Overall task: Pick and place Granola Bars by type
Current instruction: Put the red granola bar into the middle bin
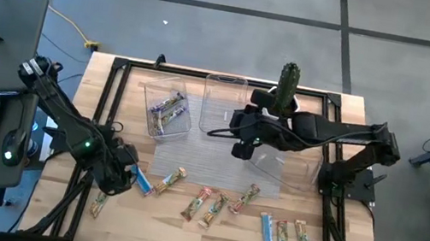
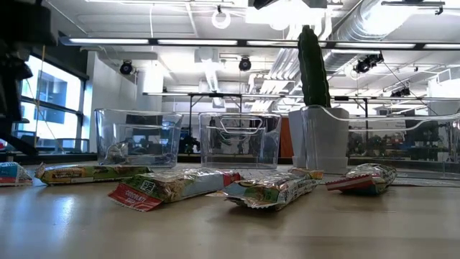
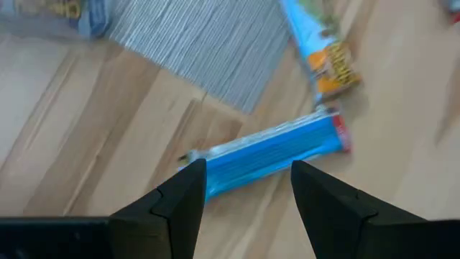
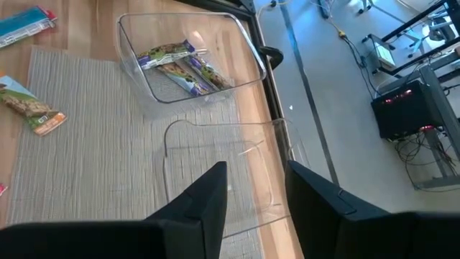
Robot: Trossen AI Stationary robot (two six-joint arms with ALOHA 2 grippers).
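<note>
The left pincer (image 1: 126,177) sat low at about 8 o'clock on the wooden worktop (image 1: 179,236). Its fingers (image 3: 188,198) were apart, above a blue bar (image 3: 269,152) that lay flat on the wood. The bar was long and thin, bright blue, with a red bit at one end. More Granola Bars (image 1: 210,208) lay in a loose row along the 6 o'clock edge, in green-tan, red-orange and blue-white wrappers. A few purple ones (image 4: 180,65) lay inside a clear bin (image 4: 248,50) near 11 o'clock. The right pincer (image 1: 245,149) hung over the grey mat (image 1: 207,171) in the middle, fingers apart, holding nothing.
</note>
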